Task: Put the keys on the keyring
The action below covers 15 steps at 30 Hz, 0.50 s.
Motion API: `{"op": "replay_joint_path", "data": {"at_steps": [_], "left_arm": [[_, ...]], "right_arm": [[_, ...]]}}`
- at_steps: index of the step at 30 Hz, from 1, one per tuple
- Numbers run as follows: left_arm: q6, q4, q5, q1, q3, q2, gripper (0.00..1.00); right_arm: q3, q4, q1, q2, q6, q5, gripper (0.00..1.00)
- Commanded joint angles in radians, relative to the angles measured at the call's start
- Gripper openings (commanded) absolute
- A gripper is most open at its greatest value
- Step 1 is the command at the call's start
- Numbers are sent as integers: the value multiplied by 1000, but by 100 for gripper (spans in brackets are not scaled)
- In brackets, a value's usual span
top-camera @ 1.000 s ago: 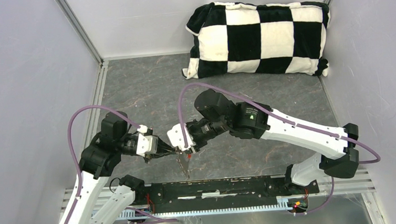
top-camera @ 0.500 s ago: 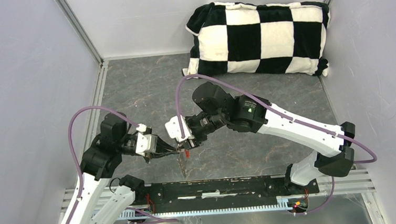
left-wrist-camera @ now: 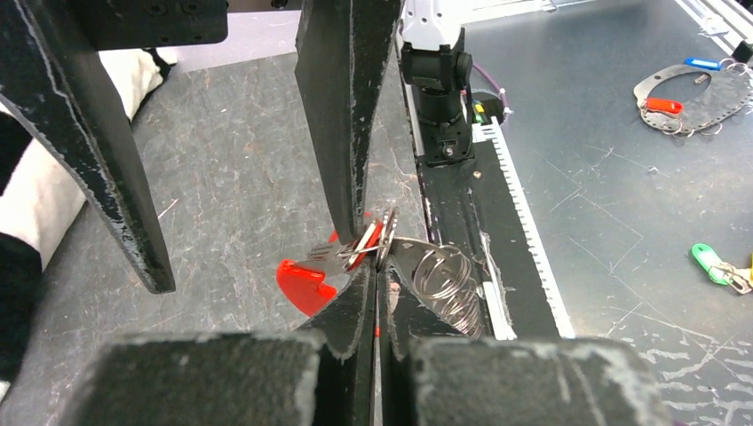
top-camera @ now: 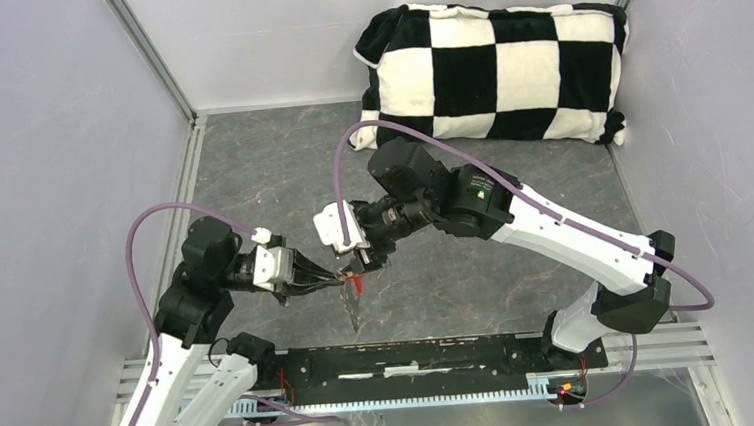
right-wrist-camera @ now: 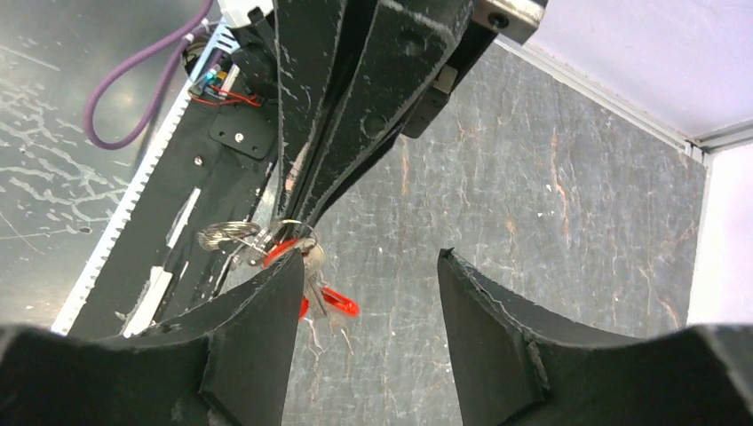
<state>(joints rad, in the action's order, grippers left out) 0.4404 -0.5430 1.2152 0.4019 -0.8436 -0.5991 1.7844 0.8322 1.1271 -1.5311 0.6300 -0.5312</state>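
My left gripper is shut on the keyring, pinching a thin silver ring at the jaw tips and holding it above the table. A coil of silver rings hangs to one side. A red-headed key hangs on the other side, its blade running up to the pinch. In the right wrist view a silver key and a red piece dangle below the rings. My right gripper is open and empty. One of its fingers touches the bunch. I see no dark-headed key.
A black-and-white checkered pillow lies at the back right. A black rail runs along the near edge. Beyond it, on a metal surface, lie other key bunches and a green tag. Walls stand on both sides.
My left gripper has carried the bunch slightly up. My right gripper has swung a little farther from the near edge and stays against the bunch.
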Motion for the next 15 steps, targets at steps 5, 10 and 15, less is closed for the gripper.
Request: {"op": "replay_joint_path", "data": {"at_steps": [5,10,15], "left_arm": [[-102,123,1,5,-6,6,2],[-100,120,-15,5,-4,14,2],[-101,121,-17,5,3,22,2]], "right_arm": [[9,-35,-19,21,-15,57,65],[9,-48,-29,28,-30,74,67],[14,-69,-31,33,-26,72,68]]}}
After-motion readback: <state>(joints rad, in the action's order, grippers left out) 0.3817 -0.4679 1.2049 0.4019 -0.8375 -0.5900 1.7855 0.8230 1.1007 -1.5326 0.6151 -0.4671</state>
